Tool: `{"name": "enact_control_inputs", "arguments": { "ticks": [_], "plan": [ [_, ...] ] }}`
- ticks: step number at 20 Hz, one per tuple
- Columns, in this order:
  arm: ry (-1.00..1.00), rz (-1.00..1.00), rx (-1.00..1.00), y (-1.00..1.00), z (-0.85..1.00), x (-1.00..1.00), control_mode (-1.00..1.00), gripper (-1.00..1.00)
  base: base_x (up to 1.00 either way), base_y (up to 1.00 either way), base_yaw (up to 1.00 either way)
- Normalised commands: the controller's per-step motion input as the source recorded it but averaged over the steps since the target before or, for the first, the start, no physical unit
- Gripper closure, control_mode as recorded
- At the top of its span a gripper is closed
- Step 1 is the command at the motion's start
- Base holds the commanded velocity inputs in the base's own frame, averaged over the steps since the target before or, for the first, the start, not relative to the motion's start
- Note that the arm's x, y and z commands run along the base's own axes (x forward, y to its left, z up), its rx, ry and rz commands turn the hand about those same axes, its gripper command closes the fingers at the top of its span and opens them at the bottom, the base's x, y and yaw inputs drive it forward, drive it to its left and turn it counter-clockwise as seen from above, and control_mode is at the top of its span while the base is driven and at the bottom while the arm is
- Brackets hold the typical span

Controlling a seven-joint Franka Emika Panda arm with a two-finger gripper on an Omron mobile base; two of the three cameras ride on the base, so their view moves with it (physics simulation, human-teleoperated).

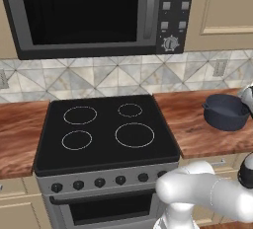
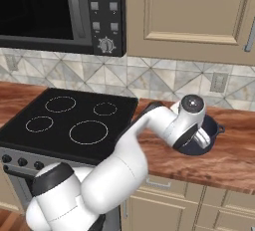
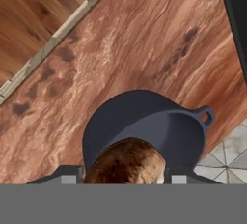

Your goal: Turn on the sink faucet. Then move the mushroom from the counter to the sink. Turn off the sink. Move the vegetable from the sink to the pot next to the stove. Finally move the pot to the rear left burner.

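Stove (image 1: pixel 106 129) bare, rear left burner (image 1: pixel 80 115) waiting for later. Pot (image 2: pixel 206 138) parked on counter (image 2: pixel 224 163) right of it, ready to receive. Gripper (image 3: pixel 124 178) poised right above pot, fingers clamped on mushroom (image 3: pixel 126 162), lined up for the drop.

No text, label, brand or number is legible on anything; microwave buttons are blank.

Pot (image 1: pixel 226 112) on the counter (image 1: pixel 197 129) right of the stove (image 1: pixel 106 129) — mushroom (image 3: pixel 126 164) above it.
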Motion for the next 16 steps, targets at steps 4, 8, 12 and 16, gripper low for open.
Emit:
{"name": "enact_control_inputs", "arguments": {
  "ticks": [4,8,12,16],
  "plan": [
    [0.01,0.0,0.0,0.0,0.11,0.23,-1.0,1.0,0.0,0.0,0.0],
    [0.05,0.0,-0.02,0.0,-0.01,0.1,-1.0,1.0,0.0,0.0,0.0],
    [0.15,0.0,-0.09,0.0,-0.32,0.07,-1.0,1.0,0.0,0.0,0.0],
    [0.04,0.0,-0.09,0.0,-0.24,0.04,-1.0,1.0,0.0,0.0,0.0]
  ]
}}
